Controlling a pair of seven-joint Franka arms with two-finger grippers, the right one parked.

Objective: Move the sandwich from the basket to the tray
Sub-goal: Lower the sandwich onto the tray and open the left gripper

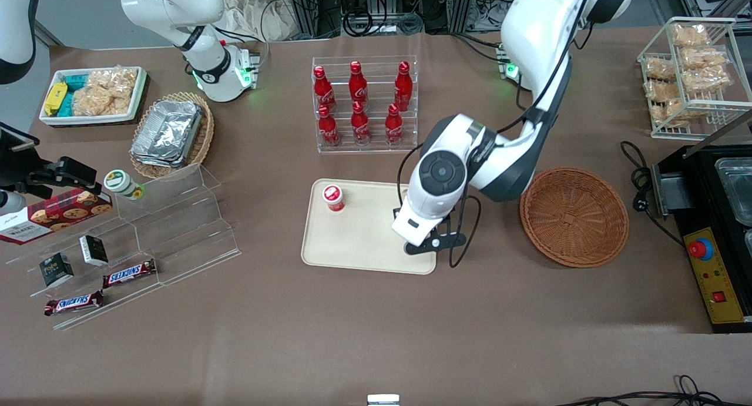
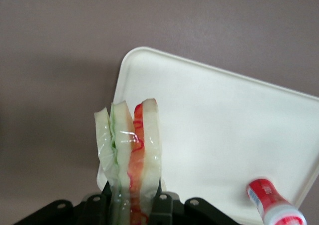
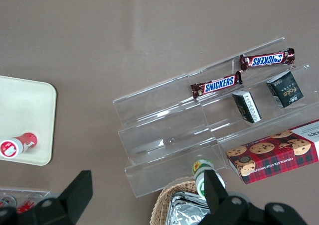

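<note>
In the left wrist view, my gripper [image 2: 133, 200] is shut on the sandwich [image 2: 130, 150], a plastic-wrapped white-bread wedge with green and orange-red layers that stands up between the fingers. It hangs above the corner of the cream tray [image 2: 214, 125]. In the front view the gripper [image 1: 424, 237] sits over the tray [image 1: 358, 241] at the corner nearest the camera and the basket, and the wrist hides the sandwich. The round reddish-brown basket [image 1: 574, 216] lies empty beside the tray, toward the working arm's end.
A small red-capped bottle [image 1: 333, 197] lies on the tray. A clear rack of red cola bottles [image 1: 364, 103] stands farther from the camera than the tray. An acrylic stepped shelf [image 1: 170, 218] with snacks lies toward the parked arm's end. A black machine [image 1: 714, 235] lies beside the basket.
</note>
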